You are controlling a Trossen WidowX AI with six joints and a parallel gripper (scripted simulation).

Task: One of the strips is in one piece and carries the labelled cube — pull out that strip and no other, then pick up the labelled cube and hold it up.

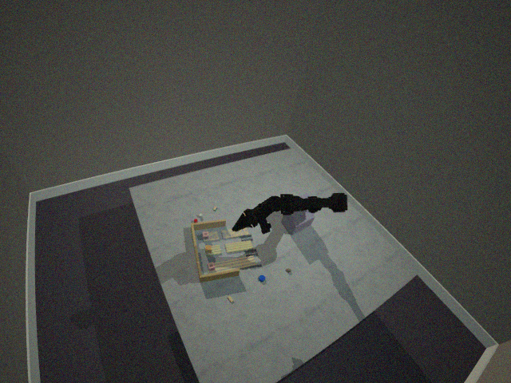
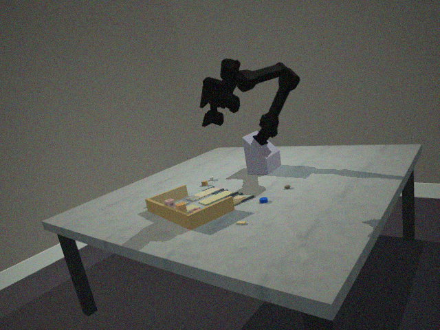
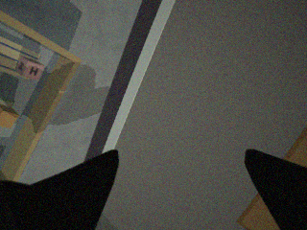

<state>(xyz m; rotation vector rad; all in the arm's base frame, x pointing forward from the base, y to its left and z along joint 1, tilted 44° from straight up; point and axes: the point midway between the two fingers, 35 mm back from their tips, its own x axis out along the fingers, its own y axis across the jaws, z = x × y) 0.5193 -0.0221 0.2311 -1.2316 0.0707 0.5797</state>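
Observation:
A wooden tray (image 1: 196,251) (image 2: 213,214) (image 3: 50,102) holds three strips. In the top view, the near strip (image 1: 235,263) looks continuous and leads to a pink cube (image 1: 211,266) (image 3: 34,70) marked H in the wrist view. The middle strip (image 1: 238,246) shows a gap before its orange cube (image 1: 208,248) (image 2: 181,206) (image 3: 7,116). The far strip (image 1: 237,234) also seems gapped before its pink cube (image 1: 205,234) (image 2: 169,201). My gripper (image 2: 202,115) (image 3: 180,156) is open and empty, high above the tray. The other two cubes' labels are unreadable.
A blue disc (image 1: 261,278) (image 2: 263,200), a brown lump (image 1: 288,270) (image 2: 287,186) and a yellow piece (image 1: 230,299) (image 2: 241,223) lie beside the tray. Small red (image 1: 196,220) and white (image 1: 200,215) things lie beyond it. A lilac block (image 2: 262,165) stands at the arm's base.

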